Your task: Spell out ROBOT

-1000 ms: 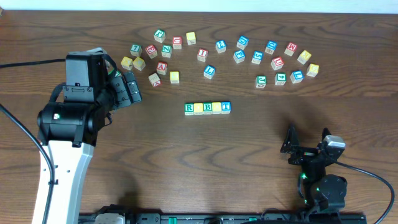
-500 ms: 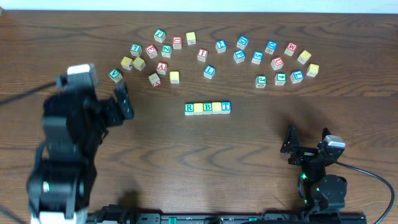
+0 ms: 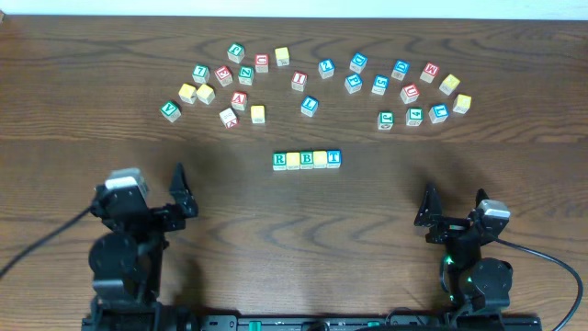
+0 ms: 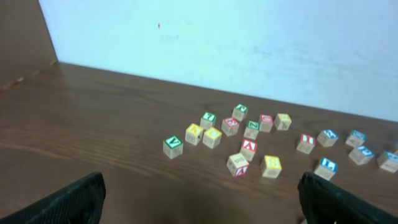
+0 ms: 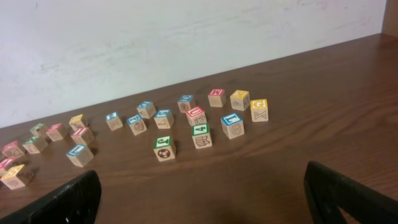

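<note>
At the near edge of the tabletop (image 3: 367,248) the two arms sit folded back, one toward each near corner. The left claw (image 3: 142,195) has its fingers (image 4: 68,200) wide apart with nothing between them. The right claw (image 3: 455,210) is spread just as wide and is also empty. A black cable (image 3: 41,241) trails from the left arm toward the near left corner, and another cable (image 3: 544,255) loops off toward the near right corner.

Between the claws, and from them up to the middle of the tabletop, lies a broad band of bare wood.

The word stands in the middle of the tabletop, well apart from both claws. It runs left to right as the R block (image 3: 279,160), first yellow block (image 3: 293,160), B block (image 3: 307,159), second yellow block (image 3: 320,159) and T block (image 3: 333,158). They stand side by side in a straight row with no gap I can see, and there is open wood off both ends out to the side edges.

A narrower clear strip lies beyond the row. After it comes an arc of loose blocks (image 3: 309,105), with a green V block (image 3: 169,110) at its left end and a yellow block (image 3: 462,103) at its right end. Some of the loose blocks on the left touch or nearly touch, while those on the right stand more apart.

A thin strip of bare wood separates the arc from the far edge, where a pale wall (image 4: 249,43) rises.
</note>
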Tool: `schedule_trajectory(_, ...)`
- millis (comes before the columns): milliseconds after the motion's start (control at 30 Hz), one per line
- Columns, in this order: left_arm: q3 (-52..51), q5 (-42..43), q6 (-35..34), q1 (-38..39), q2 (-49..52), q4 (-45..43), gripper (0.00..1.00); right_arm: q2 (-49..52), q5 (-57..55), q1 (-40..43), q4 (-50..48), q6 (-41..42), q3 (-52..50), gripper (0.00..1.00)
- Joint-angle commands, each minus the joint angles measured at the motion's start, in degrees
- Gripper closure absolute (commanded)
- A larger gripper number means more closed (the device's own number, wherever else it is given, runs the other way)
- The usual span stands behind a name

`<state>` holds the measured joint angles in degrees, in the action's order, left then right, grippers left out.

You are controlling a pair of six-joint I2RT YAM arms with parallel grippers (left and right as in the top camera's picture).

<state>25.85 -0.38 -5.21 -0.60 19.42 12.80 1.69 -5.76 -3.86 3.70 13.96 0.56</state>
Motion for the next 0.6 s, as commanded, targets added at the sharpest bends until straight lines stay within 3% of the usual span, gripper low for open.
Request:
schedule_trajectory(0, -6.2, -0.8, 2.7, -0.2, -5.3, -3.2, 0.02, -0.5, 0.3, 0.4, 0.1, -0.7, -0.2, 0.01)
schedule_trajectory(567, -23.5, -0.7, 7.6, -0.2, -19.3, -12.6, 0.02, -0.5, 0.3, 0.4, 0.1, -0.7, -0.2, 0.01)
